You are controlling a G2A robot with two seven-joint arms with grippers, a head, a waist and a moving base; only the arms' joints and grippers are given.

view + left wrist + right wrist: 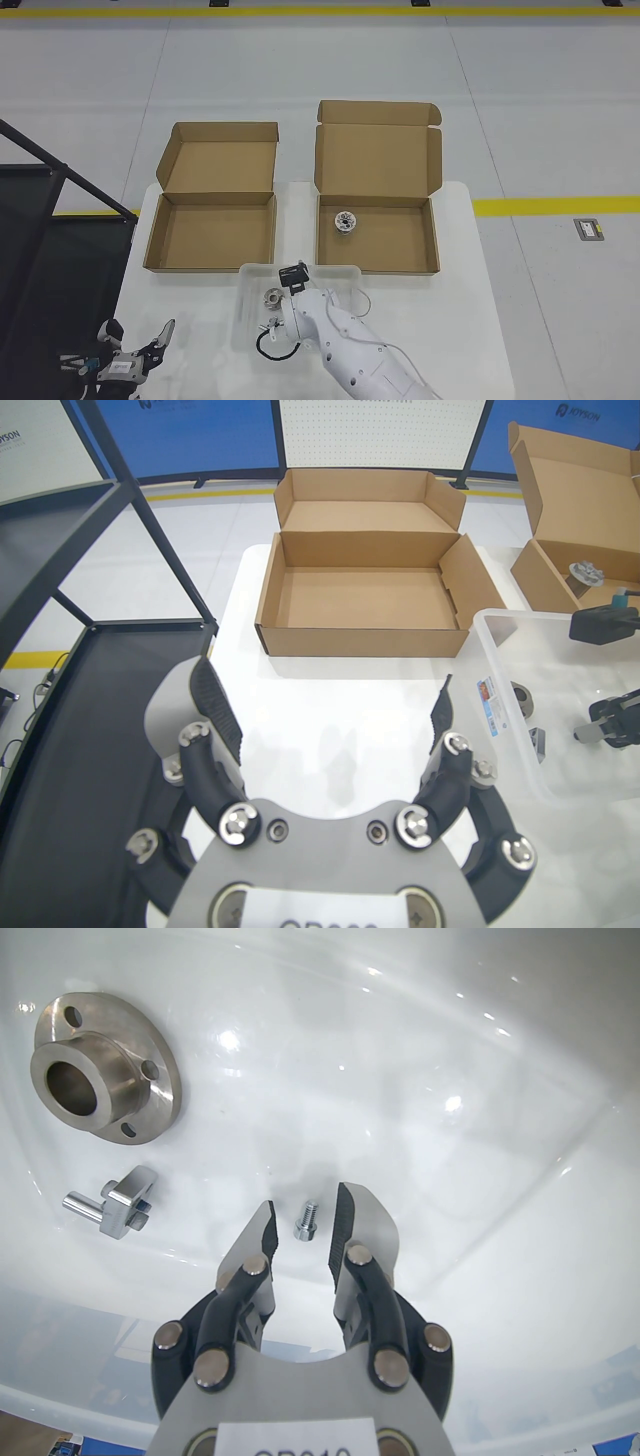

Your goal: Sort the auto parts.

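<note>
Bolt (305, 1223) lies between open right gripper (306, 1218) fingers, untouched.

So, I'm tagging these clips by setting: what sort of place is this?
Probably an industrial workshop or test cell: a yellow floor line, a pegboard panel behind, and a white table holding cardboard boxes and a clear bin of metal parts.
</note>
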